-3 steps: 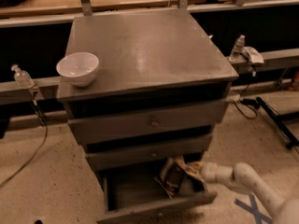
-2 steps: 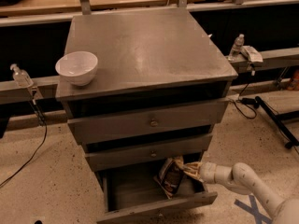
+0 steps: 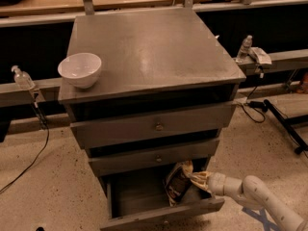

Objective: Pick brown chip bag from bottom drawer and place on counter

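At far left a clear bottle [image 3: 21, 77] stands on a grey ledge beside the cabinet. A white bowl [image 3: 80, 69] sits upright on the counter [image 3: 154, 47], near its front left corner. Below the counter the two upper drawers [image 3: 120, 131] are shut. The bottom drawer [image 3: 137, 196] is pulled out, and its grey floor shows on the left side.

The bag [image 3: 177, 183] is at the right side of that drawer, standing on end and tilted. Its lower end is down inside the drawer behind the front panel, and its upper end reaches the shadow under the middle drawer.

The gripper [image 3: 198, 178] comes in from the right, level with the bag's upper part, just above the drawer's right front corner. Its fingers [image 3: 202, 176] are clenched on the bag's right edge. The white arm [image 3: 255, 196] runs from it down to the lower right corner of the view.

A second bottle [image 3: 244, 46] stands on the ledge right of the counter.
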`<state>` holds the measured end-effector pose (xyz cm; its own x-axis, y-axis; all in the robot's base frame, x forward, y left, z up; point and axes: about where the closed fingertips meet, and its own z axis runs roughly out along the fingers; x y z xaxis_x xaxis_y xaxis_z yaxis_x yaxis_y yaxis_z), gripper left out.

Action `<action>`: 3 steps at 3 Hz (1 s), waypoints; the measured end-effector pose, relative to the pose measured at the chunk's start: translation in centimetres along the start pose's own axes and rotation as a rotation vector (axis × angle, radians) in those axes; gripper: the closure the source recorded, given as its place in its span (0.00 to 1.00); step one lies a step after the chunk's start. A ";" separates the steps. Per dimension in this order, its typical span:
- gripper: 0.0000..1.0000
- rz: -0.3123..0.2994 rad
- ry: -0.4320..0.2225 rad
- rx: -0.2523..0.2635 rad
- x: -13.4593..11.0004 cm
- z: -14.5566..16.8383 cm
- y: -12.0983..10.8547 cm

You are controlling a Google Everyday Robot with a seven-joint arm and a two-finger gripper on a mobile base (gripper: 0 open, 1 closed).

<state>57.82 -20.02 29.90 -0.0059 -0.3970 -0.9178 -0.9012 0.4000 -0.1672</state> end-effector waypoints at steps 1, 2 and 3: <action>1.00 0.066 -0.124 0.120 0.4 -1.9 2.4; 1.00 0.165 -0.316 0.309 1.6 -5.4 5.5; 1.00 0.214 -0.449 0.471 2.6 -9.7 7.8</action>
<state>46.58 -25.92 29.73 0.1087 0.0713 -0.9915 -0.6151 0.7884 -0.0108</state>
